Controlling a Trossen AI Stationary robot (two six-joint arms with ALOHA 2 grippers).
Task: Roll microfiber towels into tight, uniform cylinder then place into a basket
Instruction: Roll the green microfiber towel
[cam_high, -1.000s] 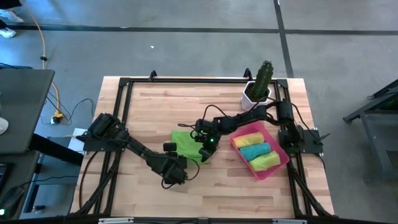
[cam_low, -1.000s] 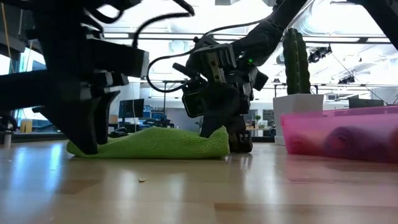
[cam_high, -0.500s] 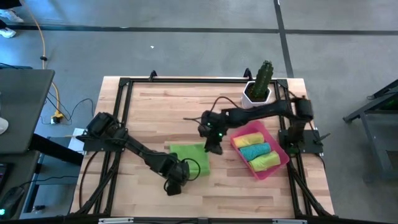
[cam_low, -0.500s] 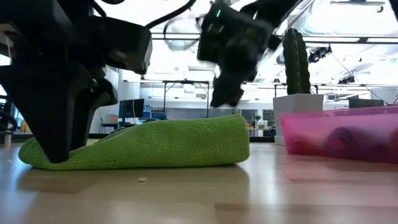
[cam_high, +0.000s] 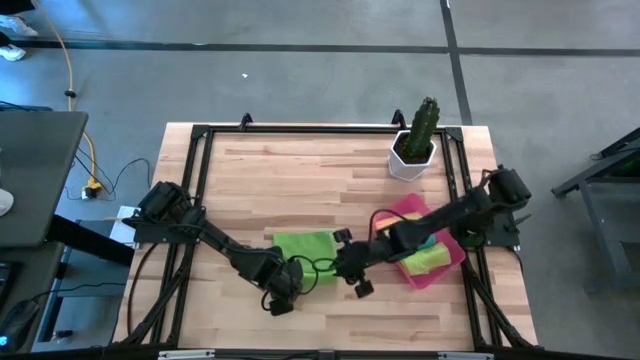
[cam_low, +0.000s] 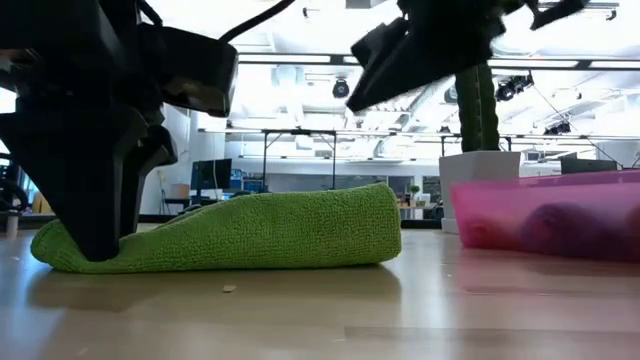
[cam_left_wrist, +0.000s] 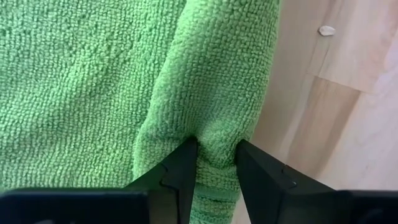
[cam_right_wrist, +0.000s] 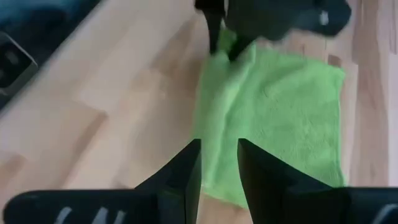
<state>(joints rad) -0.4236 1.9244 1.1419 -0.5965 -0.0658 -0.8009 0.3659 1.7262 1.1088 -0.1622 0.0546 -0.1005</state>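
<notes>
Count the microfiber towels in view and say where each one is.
4: one lime green towel lies on the table, pinched by the left gripper; three rolled towels sit in the pink basket, partly hidden by the right arm.

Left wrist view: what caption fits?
Left hand pinches a fold of the green towel lying on the wooden table.

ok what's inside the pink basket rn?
Rolled towels lie in the basket: green and teal patches show. The right arm crosses over it, covering the rest, so no full count.
</notes>
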